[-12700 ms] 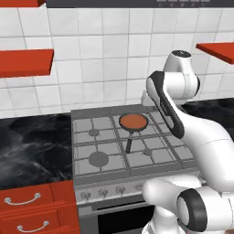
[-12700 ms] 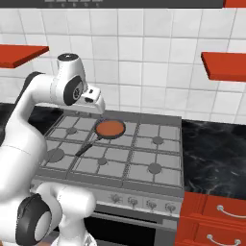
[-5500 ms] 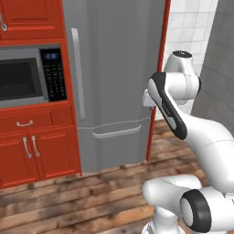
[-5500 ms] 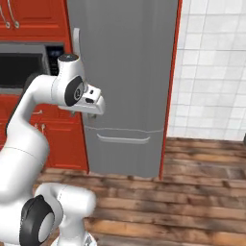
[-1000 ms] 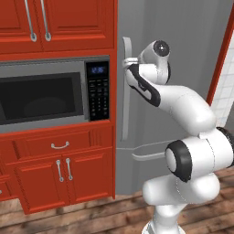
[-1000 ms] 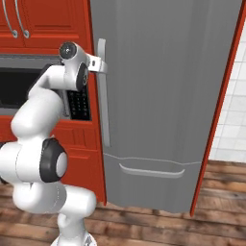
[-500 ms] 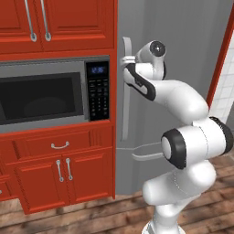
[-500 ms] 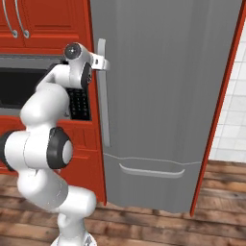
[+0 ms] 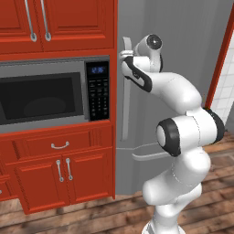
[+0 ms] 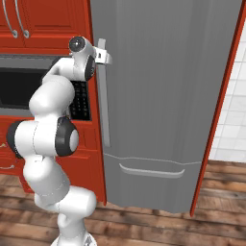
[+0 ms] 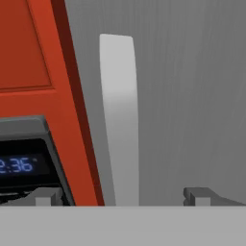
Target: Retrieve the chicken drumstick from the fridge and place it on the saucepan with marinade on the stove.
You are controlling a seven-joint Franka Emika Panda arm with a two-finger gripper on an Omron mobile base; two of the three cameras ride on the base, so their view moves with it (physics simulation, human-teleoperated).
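The kitchen has red cabinets on the left, a wood floor low down, and white tiles far to the right. A black-fronted microwave sits in the red wall, and just to its right stands the fridge, tall and grey, with its door shut. A long grey handle runs down the left edge of the fridge door, and lower down there is a grey drawer with its own curved pull. The white arm reaches up to the top of that long handle. The end effector is spread wide, with one tip on each side of the handle, and the tips look close to it but not squeezing it. Nothing is held. The chicken drumstick must be inside the shut fridge, so I cannot say where it lies. I think the job has hardly started. The robot is in front of the fridge and lined up on the handle, and that is all that is done. It has yet to grip the handle, pull the door open, find the meat, pick it up, go to the stove and put it in the saucepan
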